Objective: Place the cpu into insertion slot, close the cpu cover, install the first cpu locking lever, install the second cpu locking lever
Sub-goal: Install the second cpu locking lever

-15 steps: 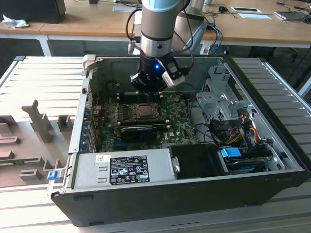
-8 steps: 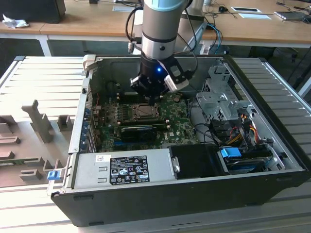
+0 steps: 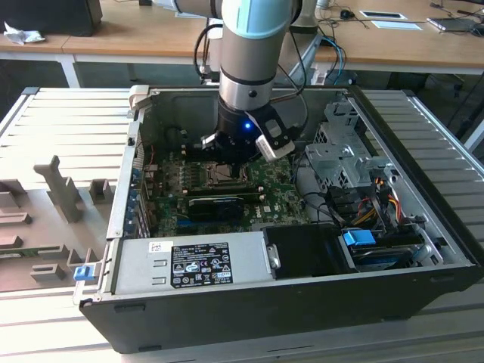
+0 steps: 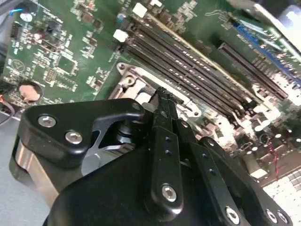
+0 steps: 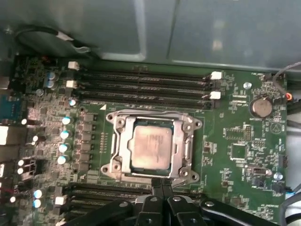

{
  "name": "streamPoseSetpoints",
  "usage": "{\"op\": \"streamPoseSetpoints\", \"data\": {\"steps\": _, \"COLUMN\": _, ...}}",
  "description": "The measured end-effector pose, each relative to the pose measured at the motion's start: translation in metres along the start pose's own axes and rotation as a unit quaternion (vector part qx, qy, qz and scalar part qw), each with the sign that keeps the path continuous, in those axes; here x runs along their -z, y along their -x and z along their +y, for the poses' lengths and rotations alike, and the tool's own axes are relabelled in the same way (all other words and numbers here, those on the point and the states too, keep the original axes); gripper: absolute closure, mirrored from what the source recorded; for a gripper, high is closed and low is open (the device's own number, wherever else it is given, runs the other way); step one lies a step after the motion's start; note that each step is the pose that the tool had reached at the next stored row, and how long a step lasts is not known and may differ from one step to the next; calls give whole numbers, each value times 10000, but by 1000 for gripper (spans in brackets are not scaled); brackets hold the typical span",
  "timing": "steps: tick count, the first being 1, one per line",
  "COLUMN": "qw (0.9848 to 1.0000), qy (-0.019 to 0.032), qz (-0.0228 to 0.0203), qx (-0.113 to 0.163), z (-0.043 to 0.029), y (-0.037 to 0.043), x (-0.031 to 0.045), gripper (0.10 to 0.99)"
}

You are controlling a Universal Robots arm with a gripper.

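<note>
Fingers on the gripper (image 5: 162, 186) are pressed together with nothing between them, tips hanging just over the near edge of the insertion slot (image 5: 193, 125). Right past the tips, the cpu (image 5: 150, 147) sits flat in the socket with the cpu cover (image 5: 123, 141) folded down around it, so the metal top shows through the window. Beyond that run the long black memory slots (image 5: 141, 84) on the green motherboard (image 5: 235, 136). In the exterior view the arm (image 3: 253, 68) reaches straight down into the open computer case (image 3: 249, 302).
</note>
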State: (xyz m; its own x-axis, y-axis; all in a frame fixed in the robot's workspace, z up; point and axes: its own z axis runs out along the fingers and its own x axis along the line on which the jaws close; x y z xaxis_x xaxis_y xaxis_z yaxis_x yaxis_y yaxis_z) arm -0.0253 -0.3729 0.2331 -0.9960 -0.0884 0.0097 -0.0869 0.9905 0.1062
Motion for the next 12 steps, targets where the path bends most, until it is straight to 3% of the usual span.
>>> {"op": "streamPoseSetpoints", "data": {"steps": 3, "qw": 10000, "qy": 26, "qz": -2, "qx": 4, "z": -46, "y": -132, "x": 0, "gripper": 980}}
{"op": "streamPoseSetpoints", "data": {"steps": 8, "qw": 10000, "qy": 38, "qz": 0, "qx": 24, "z": -48, "y": -261, "x": -19, "gripper": 980}}
{"op": "streamPoseSetpoints", "data": {"steps": 12, "qw": 9999, "qy": 144, "qz": -7, "qx": 53, "z": -49, "y": -322, "x": -74, "gripper": 980}}
